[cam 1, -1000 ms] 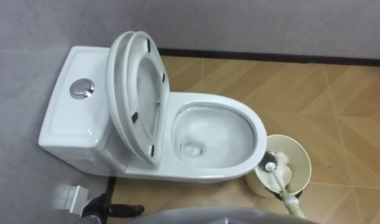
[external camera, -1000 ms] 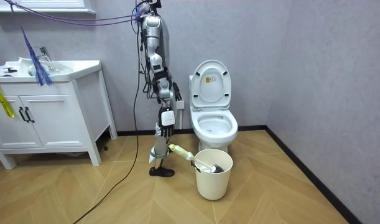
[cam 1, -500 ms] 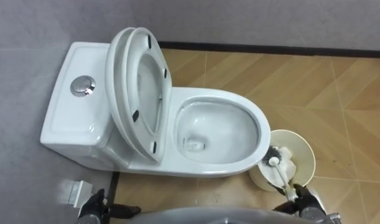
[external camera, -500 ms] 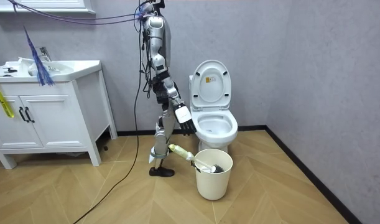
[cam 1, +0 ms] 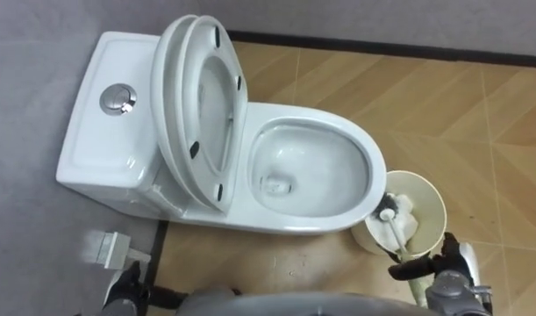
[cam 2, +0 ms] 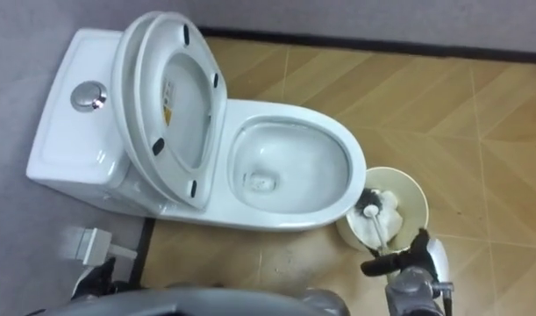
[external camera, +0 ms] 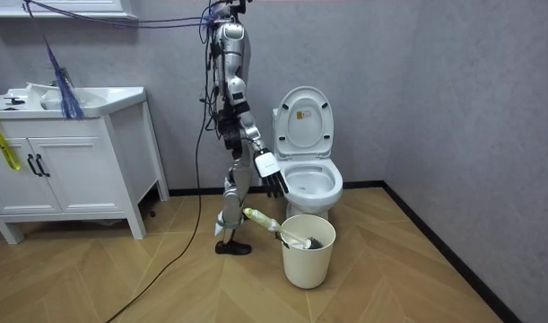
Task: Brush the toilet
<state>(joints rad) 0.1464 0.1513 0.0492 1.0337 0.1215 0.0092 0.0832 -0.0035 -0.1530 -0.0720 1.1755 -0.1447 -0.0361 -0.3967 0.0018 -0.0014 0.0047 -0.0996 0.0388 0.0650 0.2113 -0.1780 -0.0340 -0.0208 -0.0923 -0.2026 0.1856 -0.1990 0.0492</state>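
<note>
At 4 o'clock from the toilet (cam 1: 338, 118), the toilet brush (cam 1: 392, 230) leans in the bucket (cam 1: 436, 195). Its handle end is partly hidden behind our right hand (cam 1: 452, 268), whose fingers are spread apart, holding nothing. At 7 o'clock our left hand (cam 1: 127, 285) is cut off, so we cannot tell its fingers.

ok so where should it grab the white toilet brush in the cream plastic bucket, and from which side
Probably the pale handle end of the white toilet brush: it leans out of the cream plastic bucket toward the robot, head down inside. Come from the robot's side with the right hand, which hovers open beside it.
</note>
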